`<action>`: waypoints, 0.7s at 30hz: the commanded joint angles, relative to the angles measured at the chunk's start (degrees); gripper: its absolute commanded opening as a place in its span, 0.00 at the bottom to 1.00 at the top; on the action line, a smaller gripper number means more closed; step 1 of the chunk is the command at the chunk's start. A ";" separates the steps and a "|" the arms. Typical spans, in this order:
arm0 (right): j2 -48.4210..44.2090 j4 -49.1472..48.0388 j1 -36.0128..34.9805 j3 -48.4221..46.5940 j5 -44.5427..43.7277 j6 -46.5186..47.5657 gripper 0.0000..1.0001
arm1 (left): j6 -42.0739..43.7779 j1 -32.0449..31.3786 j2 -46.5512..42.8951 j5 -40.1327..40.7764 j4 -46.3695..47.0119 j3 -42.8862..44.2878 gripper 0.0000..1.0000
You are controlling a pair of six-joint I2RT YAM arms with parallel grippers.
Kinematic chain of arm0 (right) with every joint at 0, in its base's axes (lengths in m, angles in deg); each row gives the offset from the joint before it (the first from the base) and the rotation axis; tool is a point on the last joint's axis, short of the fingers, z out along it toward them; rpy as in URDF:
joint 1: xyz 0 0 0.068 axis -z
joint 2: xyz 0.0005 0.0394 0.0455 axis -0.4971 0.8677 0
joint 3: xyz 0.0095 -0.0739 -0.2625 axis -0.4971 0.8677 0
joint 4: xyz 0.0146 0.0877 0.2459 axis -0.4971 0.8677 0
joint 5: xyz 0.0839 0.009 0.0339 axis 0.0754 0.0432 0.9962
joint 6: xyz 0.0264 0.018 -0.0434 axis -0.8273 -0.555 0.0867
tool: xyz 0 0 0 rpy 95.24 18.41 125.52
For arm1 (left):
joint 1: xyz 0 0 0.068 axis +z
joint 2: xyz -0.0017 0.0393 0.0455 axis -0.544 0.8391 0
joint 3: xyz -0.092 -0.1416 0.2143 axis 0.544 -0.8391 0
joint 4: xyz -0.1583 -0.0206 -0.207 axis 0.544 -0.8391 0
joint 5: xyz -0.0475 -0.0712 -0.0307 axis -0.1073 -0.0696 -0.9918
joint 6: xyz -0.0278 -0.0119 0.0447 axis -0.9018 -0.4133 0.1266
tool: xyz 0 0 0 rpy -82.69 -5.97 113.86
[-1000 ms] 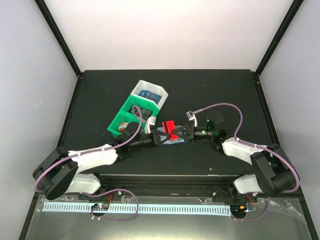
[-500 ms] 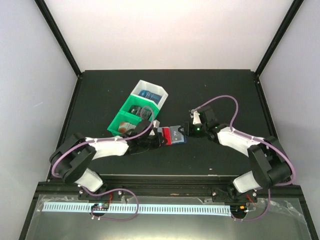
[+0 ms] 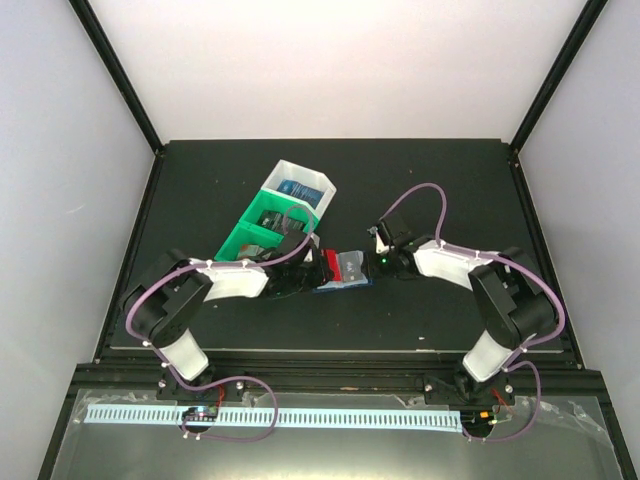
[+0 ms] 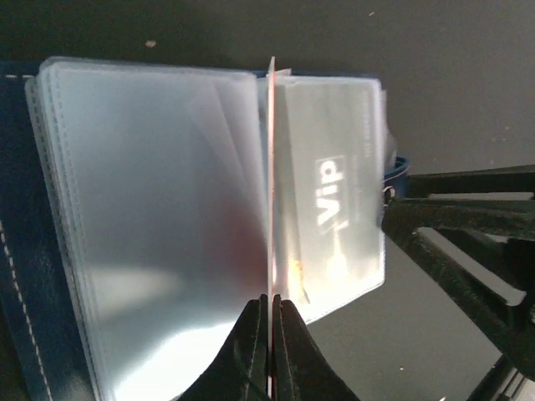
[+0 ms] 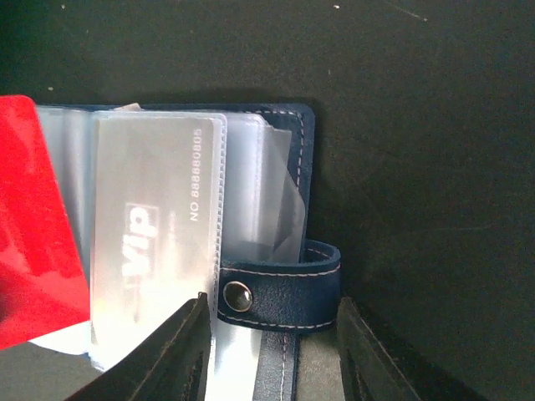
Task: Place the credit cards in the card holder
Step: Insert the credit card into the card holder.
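Note:
The card holder (image 3: 352, 273) lies open on the black table between both grippers, its clear sleeves spread. One sleeve holds a silver "Vip" card (image 4: 334, 192) (image 5: 155, 242). My left gripper (image 3: 316, 272) (image 4: 272, 313) is shut on a red credit card (image 3: 327, 262) (image 5: 33, 259), held on edge over the sleeves and seen edge-on in the left wrist view as a thin line (image 4: 272, 167). My right gripper (image 3: 373, 264) (image 5: 272, 351) is open. Its fingers stand either side of the holder's snap tab (image 5: 284, 288), with a gap on both sides.
A green-and-white three-compartment bin (image 3: 243, 238) stands just behind the left arm, with a blue card (image 3: 297, 188) and a dark card (image 3: 272, 220) in its compartments. The right gripper's dark fingers (image 4: 468, 242) show at the right of the left wrist view.
The right gripper has opened wider, and its arm has folded in towards the holder. The left arm's elbow has swung back, and the red card has shifted slightly left with it.

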 commanded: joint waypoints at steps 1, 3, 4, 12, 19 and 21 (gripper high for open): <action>2.33 1.84 -0.46 -1.88 -0.65 2.16 0.43 | -2.10 0.08 3.02 -2.02 1.75 0.82 0.02; 3.01 2.15 -0.46 -2.09 -0.35 2.15 0.42 | -2.42 0.07 4.06 -2.87 2.31 1.03 0.02; 3.28 2.29 -0.53 -2.18 -0.38 2.23 0.41 | -2.57 0.14 4.45 -3.13 2.54 1.04 0.02; 4.22 3.11 -0.63 -2.30 -0.11 1.91 0.39 | -6.99 0.22 5.96 -7.39 7.85 -0.23 0.02; 4.58 3.01 -0.58 -1.90 -0.69 0.83 0.38 | -10.90 0.19 1.78 -2.88 8.93 -4.01 0.02; 4.82 3.02 -0.64 -1.90 -0.81 0.83 0.37 | -11.38 0.25 0.65 -2.79 10.00 -4.76 0.02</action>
